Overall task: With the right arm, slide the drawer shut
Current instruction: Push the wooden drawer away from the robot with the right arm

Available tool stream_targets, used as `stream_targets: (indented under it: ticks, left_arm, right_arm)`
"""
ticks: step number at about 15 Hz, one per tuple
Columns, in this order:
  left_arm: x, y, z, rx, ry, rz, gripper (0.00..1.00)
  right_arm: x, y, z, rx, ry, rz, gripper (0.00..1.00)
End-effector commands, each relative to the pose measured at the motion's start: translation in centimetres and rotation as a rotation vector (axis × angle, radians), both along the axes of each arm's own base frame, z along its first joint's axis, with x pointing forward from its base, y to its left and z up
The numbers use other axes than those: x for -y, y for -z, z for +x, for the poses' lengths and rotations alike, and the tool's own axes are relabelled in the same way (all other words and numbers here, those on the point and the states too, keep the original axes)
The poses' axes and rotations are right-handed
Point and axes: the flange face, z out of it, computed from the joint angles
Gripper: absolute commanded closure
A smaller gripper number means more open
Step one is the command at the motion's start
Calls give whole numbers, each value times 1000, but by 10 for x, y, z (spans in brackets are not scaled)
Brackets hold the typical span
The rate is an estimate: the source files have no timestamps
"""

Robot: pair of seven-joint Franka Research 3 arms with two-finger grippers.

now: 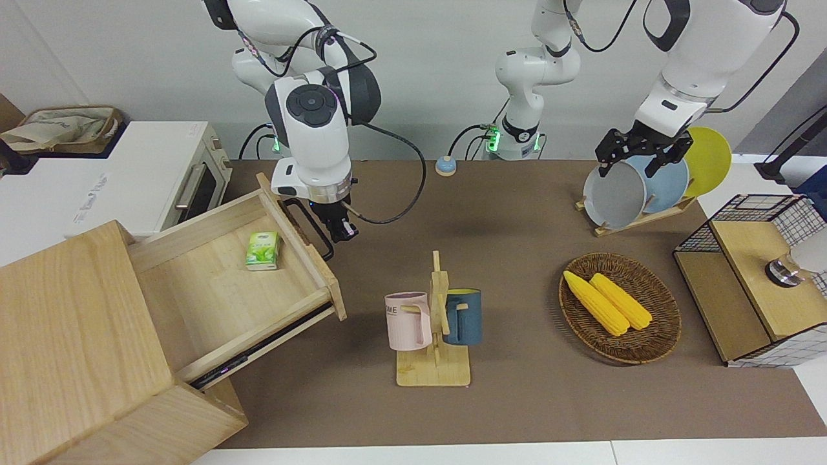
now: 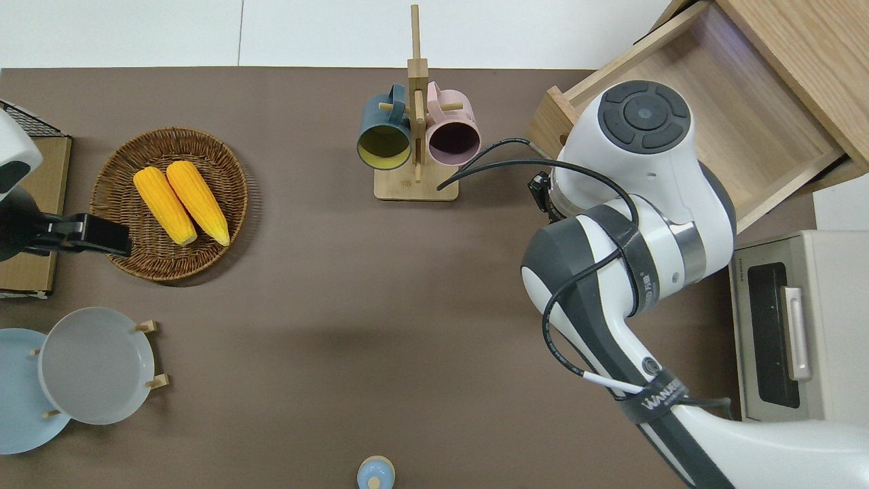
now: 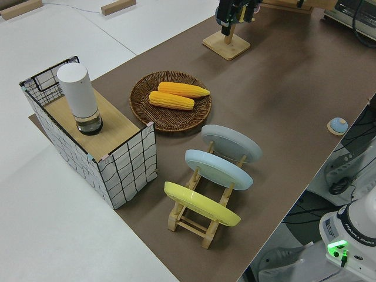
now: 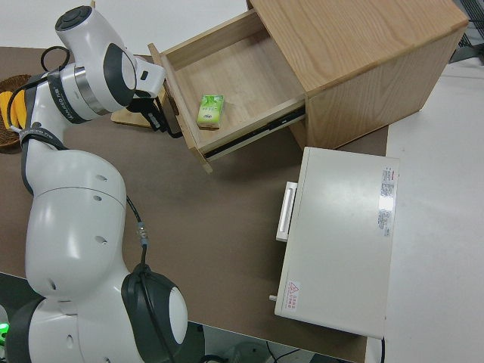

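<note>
The drawer [image 1: 226, 290] stands pulled far out of the big pale-wood box [image 1: 71, 336]. It also shows in the overhead view [image 2: 713, 115] and the right side view [image 4: 234, 83]. Its black loop handle [image 1: 310, 226] faces the middle of the table. A green tissue pack [image 1: 262, 250] lies inside. My right gripper [image 1: 344, 230] is shut and empty, low beside the handle, on the side toward the left arm's end of the table. I cannot tell if it touches. The right side view shows the right gripper [image 4: 155, 119] close to the drawer front. In the overhead view the arm hides it. The left arm is parked.
A white oven [image 1: 161, 174] stands beside the box, nearer to the robots. A wooden mug rack [image 1: 434, 323] with two mugs stands mid-table. A wicker basket [image 1: 652, 342] holds two corn cobs. A plate rack [image 1: 620, 194] and a wire-and-wood rack [image 1: 743, 284] stand at the left arm's end.
</note>
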Motion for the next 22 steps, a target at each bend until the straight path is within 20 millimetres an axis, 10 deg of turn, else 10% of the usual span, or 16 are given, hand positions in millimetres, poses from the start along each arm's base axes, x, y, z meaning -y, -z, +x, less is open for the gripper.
stream_targets:
  ticks: [1, 22]
  left_arm:
    - [2, -6, -3, -3, -5, 19, 7]
    - [2, -6, -3, -3, -5, 19, 7]
  right_arm:
    - [15, -11, 15, 33, -2, 5, 1000]
    - [144, -25, 64, 78, -26, 41, 1000]
